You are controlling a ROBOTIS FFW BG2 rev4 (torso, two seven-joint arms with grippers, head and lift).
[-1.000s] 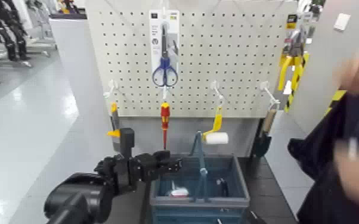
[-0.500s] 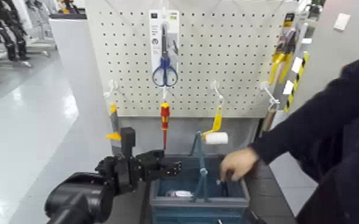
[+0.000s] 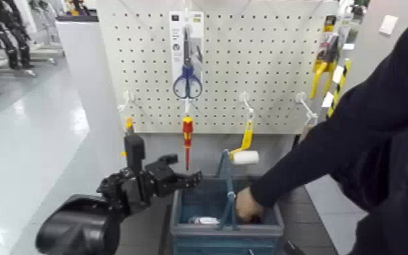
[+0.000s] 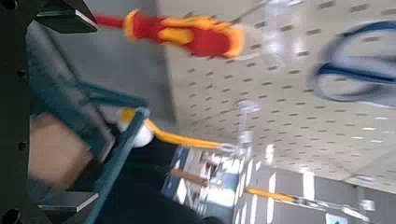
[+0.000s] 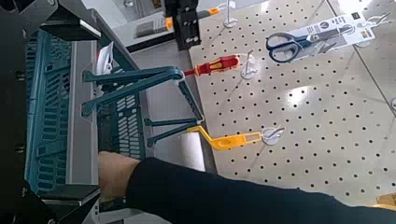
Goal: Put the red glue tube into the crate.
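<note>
Left claw (image 3: 179,171), open and empty, is lifting clear of the crate (image 3: 224,234); beside it a person's hand (image 3: 247,205) is now reaching in; glue tube (image 3: 203,220) lying inside.

Our left arm (image 3: 78,227), lower left of the head view, is glossy black with a rounded joint housing, ending in a blocky black left gripper (image 3: 176,171) with angular fingers.

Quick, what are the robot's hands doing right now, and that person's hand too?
Left gripper: fingers open, empty, beside the crate.
Right gripper: fingers open; whether it is moving cannot be told.
Person's hand: reaching inside the crate; whether it holds anything cannot be told.
</note>
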